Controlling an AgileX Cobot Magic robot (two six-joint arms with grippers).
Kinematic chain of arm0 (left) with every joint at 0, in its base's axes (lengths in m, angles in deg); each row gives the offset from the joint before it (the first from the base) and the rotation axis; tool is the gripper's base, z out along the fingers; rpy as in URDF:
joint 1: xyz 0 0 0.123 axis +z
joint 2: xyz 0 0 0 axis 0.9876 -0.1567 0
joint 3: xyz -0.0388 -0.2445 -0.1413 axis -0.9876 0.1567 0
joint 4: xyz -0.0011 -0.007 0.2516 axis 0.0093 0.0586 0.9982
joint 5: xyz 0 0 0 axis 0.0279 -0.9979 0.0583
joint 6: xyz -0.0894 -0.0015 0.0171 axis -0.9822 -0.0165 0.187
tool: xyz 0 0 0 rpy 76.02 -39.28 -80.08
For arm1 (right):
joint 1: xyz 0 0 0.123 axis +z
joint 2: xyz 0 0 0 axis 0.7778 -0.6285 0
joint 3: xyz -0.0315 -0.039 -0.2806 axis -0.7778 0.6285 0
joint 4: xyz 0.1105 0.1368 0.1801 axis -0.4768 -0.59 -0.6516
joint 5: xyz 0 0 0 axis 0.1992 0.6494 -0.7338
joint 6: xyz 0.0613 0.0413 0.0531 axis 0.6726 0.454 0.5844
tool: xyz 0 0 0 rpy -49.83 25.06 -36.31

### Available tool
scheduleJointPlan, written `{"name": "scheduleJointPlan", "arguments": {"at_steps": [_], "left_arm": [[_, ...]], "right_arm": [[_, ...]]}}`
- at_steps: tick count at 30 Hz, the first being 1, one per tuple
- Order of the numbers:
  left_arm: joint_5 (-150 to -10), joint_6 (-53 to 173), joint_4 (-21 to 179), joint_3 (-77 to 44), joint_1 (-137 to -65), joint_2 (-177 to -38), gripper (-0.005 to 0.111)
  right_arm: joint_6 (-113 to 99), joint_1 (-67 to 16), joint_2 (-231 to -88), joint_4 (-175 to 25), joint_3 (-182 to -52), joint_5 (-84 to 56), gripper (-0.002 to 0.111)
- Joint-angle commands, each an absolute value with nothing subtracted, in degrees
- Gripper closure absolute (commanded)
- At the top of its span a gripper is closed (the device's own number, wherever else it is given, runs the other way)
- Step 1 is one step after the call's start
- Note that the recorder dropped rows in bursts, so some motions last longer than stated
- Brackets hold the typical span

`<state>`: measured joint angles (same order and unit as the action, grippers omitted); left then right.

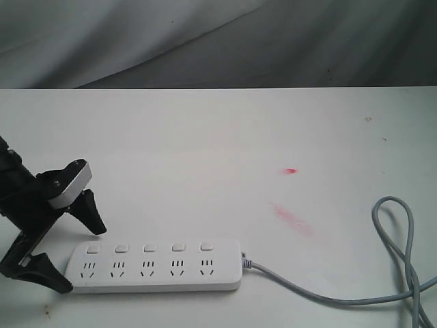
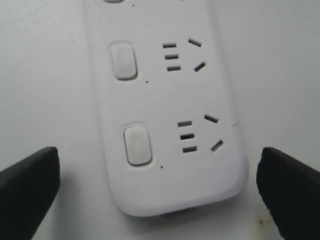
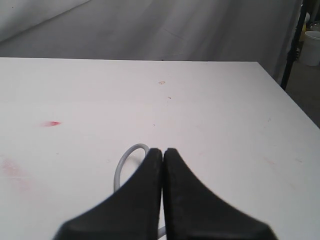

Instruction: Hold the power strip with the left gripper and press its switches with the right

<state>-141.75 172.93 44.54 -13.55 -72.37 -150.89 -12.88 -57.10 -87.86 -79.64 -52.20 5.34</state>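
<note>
The power strip [image 1: 156,265] lies flat on the white surface [image 1: 205,150]. It is a long bar of smooth, glossy white plastic with rounded corners. Along its far long edge runs a row of five switches [image 1: 150,247], small rounded-square buttons slightly raised from the casing. Each sits beside a socket of dark slots.

The left hand [image 1: 82,258] stands at the strip's cordless end with its two black, pointed fingers [image 2: 27,192] spread wide apart. One finger is on each long side of that end. The left wrist view shows a strip of bare surface between each finger and the casing, so nothing is clamped. A rounded silver-grey block sits on top of this hand.

A grey, matte cord [image 1: 341,294] leaves the strip's other end and curls into a tall loop well away from it. The right hand [image 3: 163,152] shows only in its own wrist view. Its smooth black fingers are pressed together with nothing between them, above part of that cord loop.

Beyond the strip's switch side the surface is open up to its far edge, marked only by a red smear [image 1: 292,219] and a small red spot [image 1: 291,170]. Grey creased cloth [image 1: 205,41] hangs behind that edge.
</note>
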Motion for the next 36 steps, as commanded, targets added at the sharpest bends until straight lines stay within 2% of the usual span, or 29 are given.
{"name": "scheduleJointPlan", "arguments": {"at_steps": [1, 5, 7, 9, 36], "left_arm": [[-139.85, 173.26, 43.75, -13.28, -72.63, -150.96, 0.012], [-140.63, 173.26, 45.57, -13.28, -72.53, -150.96, 0.048], [-141.62, 173.26, 45.74, -13.28, -72.53, -150.96, 0.058], [-141.88, 173.26, 45.74, -13.28, -72.53, -150.96, 0.064], [-141.08, 173.26, 45.34, -13.28, -72.53, -150.96, 0.065]], "right_arm": [[-13.06, -57.28, -87.65, -79.1, -51.99, 4.86, 0.108], [-13.06, -57.28, -87.65, -79.1, -51.99, 4.86, 0.108], [-13.06, -57.28, -87.65, -79.1, -51.99, 4.86, 0.108], [-13.06, -57.28, -87.65, -79.1, -51.99, 4.86, 0.108], [-13.06, -57.28, -87.65, -79.1, -51.99, 4.86, 0.108]]}}
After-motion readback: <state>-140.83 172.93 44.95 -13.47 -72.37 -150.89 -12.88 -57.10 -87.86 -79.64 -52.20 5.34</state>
